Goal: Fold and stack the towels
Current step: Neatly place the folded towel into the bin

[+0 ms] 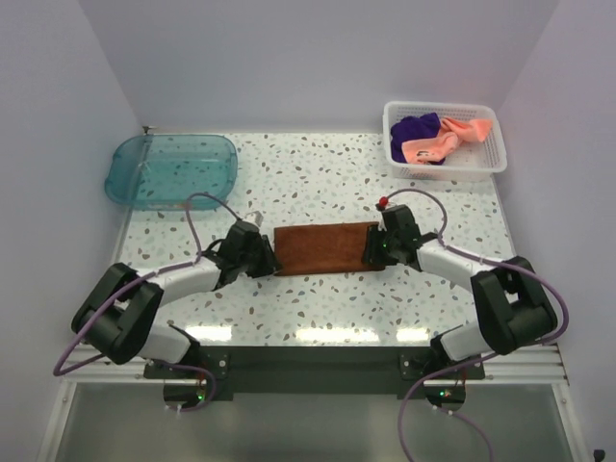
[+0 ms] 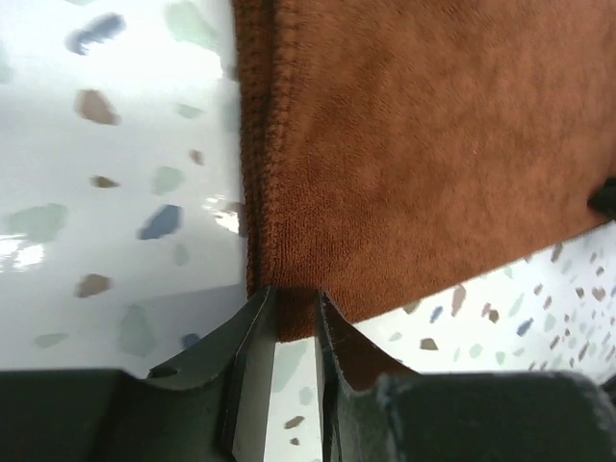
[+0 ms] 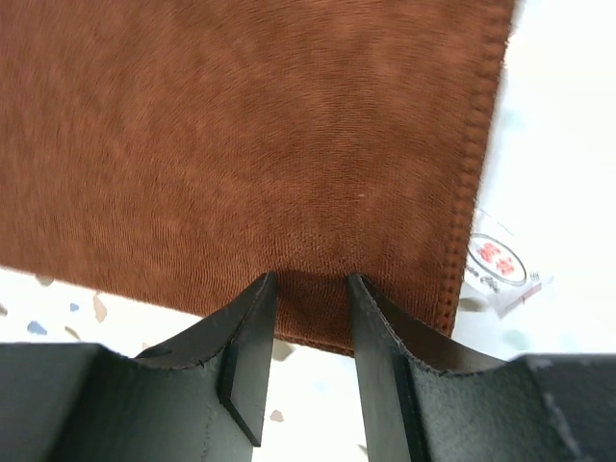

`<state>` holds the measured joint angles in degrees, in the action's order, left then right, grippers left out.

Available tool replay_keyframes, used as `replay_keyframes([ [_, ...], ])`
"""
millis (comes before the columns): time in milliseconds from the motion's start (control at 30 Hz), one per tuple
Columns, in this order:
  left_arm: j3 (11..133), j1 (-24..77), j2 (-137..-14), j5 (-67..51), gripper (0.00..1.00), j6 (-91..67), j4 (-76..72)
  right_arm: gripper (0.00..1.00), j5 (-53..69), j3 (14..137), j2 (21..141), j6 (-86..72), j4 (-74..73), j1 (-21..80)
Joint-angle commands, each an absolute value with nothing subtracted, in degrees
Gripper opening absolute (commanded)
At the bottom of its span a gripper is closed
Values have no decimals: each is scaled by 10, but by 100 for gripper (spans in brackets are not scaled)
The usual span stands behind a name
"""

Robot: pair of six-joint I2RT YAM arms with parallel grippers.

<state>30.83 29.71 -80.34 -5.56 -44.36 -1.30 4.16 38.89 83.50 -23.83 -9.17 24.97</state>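
Fingers (image 3: 245, 356) astride brown towel (image 3: 241, 144) edge

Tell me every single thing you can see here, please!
brown towel: 1, rust brown, flat in the middle of the table
pink towel: 1, salmon pink, crumpled in the basket
purple towel: 1, deep purple, in the basket beside the pink one
basket: 1, white mesh, far right corner
tray: 1, see-through teal, far left corner
label: 1, white with red print, sticking out at the brown towel's right edge
table: 1, white with coloured speckles
arms: 2, black and white, near edge
left hand: 1, black, fingers apart at the brown towel's left end
right hand: 1, black, fingers apart at its right end
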Motion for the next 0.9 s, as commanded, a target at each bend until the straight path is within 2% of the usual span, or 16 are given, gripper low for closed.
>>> replay_keyframes([
  [0, 301, 337, -817, -56, 28, -475, -12, 41, 10, 381, 844, -234, -115, 208],
  [133, 310, 353, -775, -51, 35, -504, -1, 42, 5, 414, 833, -215, -139, 208],
  [233, 322, 351, -718, -16, 48, -502, 49, 47, 4, 442, 805, -185, -163, 225],
  [300, 331, 343, -690, -8, 57, -488, 61, 53, -9, 473, 794, -171, -188, 257],
  [433, 352, 271, -679, -25, 66, -433, 90, 62, -15, 518, 795, -164, -197, 339],
  [467, 353, 251, -680, -47, 71, -423, 94, 67, -18, 537, 802, -163, -199, 357],
  [567, 366, 178, -685, -66, 83, -373, 121, 71, -44, 588, 835, -158, -213, 427],
  [733, 394, 83, -676, -70, 100, -294, 175, 71, -75, 686, 940, -131, -257, 519],
  [867, 401, 33, -665, -49, 100, -255, 204, 69, -87, 777, 1018, -125, -303, 557],
])
